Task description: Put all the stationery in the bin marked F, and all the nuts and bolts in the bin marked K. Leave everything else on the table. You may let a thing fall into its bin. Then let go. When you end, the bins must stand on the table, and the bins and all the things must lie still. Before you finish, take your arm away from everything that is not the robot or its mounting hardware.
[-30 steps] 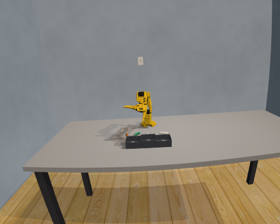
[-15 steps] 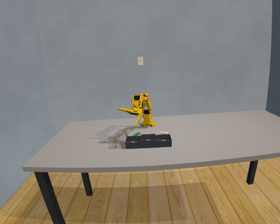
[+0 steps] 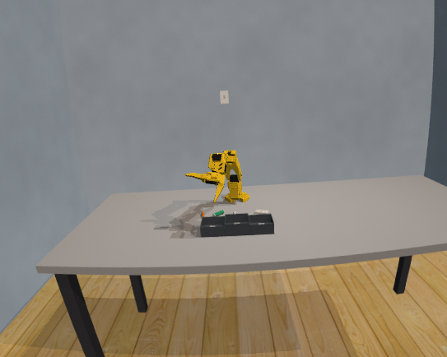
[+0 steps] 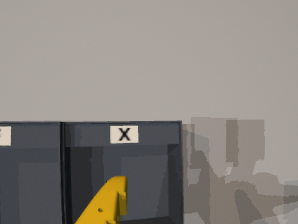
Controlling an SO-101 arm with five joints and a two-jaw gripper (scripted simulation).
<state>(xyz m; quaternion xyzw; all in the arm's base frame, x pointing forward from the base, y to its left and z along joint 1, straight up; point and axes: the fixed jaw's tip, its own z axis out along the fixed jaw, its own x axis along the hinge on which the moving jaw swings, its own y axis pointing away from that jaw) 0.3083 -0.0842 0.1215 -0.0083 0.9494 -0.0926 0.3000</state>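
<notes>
Three dark bins stand in a row [image 3: 236,225] in front of the yellow arm. In the wrist view the bin marked X [image 4: 122,150] fills the middle, and part of a second bin [image 4: 30,170] with a cut-off label shows at the left. My gripper [image 3: 201,187] is open and empty, held above the table behind the left end of the row. One yellow jaw [image 4: 107,205] shows over the X bin. A green battery [image 3: 219,213] and a small orange one [image 3: 202,214] lie behind the bins. The K label is not in view.
A small white piece [image 3: 263,211] lies behind the right bin. The arm's base [image 3: 236,197] stands just behind the row. The arm's shadows fall on the grey table [image 3: 335,214] [image 4: 150,60] left of the bins.
</notes>
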